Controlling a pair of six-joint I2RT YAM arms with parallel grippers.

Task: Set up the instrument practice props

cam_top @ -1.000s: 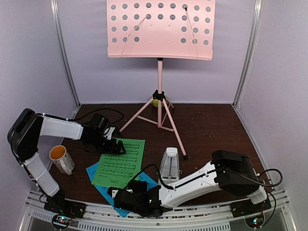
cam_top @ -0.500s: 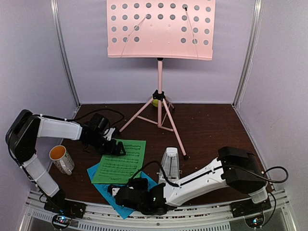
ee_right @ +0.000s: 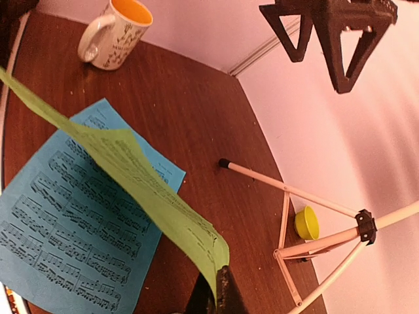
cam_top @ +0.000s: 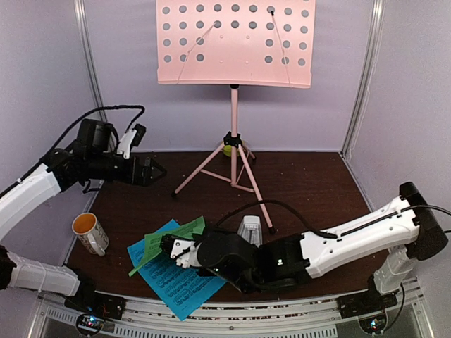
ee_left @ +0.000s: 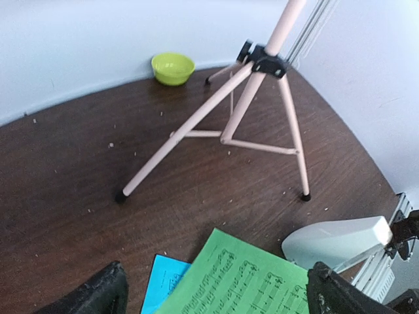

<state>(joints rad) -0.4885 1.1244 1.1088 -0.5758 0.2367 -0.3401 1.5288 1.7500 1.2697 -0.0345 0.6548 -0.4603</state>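
Dark wood-grain tabletop (cam_top: 310, 190), pale lilac walls. The pink tripod music stand (cam_top: 235, 42), its flat desk perforated with round holes, stands at the rear. The right gripper (ee_right: 216, 291) is clamped on a corner of the thin green sheet (ee_right: 131, 170), which arcs limply above the flat blue sheet (ee_right: 65, 216). The pyramid metronome (cam_top: 249, 229) stands just beside them. The left gripper (cam_top: 156, 169) hangs wide open, empty.

Enclosure around me, itemised: dark brown wood-grain table (cam_top: 317, 183), flecked with pale specks; pale lilac back wall (cam_top: 127, 113) and side walls (cam_top: 39, 77); silvery metal posts (cam_top: 94, 70) in both rear corners; soft, even light.
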